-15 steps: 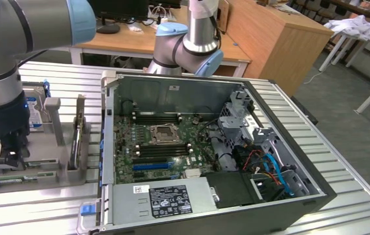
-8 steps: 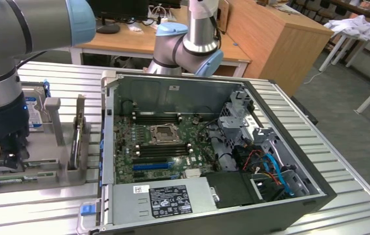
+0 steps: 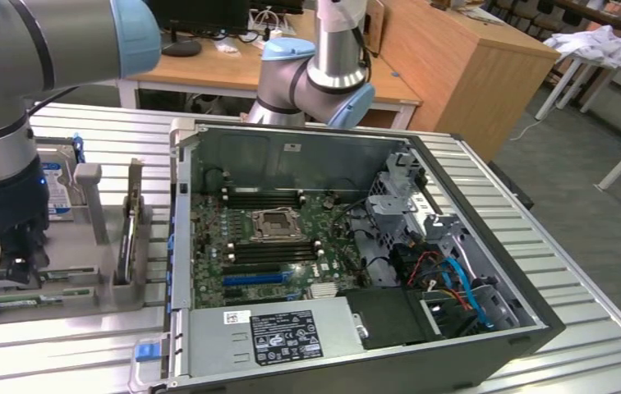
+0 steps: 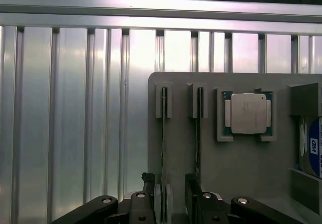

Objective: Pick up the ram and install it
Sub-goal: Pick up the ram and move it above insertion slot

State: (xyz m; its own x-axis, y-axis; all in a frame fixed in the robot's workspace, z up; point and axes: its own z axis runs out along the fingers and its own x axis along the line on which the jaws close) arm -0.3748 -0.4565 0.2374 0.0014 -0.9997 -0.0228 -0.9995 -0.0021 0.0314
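Two rams stand on edge in slots of a grey holder (image 4: pixel 181 158): one ram (image 4: pixel 163 143) and a second ram (image 4: pixel 197 143) beside it. My gripper (image 4: pixel 173 204) is low over the holder, open, with a narrow gap between its dark fingers (image 4: pixel 193 199). The first stick runs in along one finger's inner pad, and I cannot tell whether they touch. In the exterior view the gripper (image 3: pixel 9 267) is down at the holder (image 3: pixel 80 287), on that view's left, beside the open computer case (image 3: pixel 343 246). The empty memory slots (image 3: pixel 272 250) lie on the green motherboard next to the processor socket (image 3: pixel 275 222).
A square silver processor chip (image 4: pixel 248 113) sits in its pocket beside the rams. A silver-and-blue hard drive (image 3: pixel 58 185) stands at the holder's far side. The ribbed metal table (image 4: pixel 75 123) carries everything. Wooden desks (image 3: pixel 453 57) stand behind.
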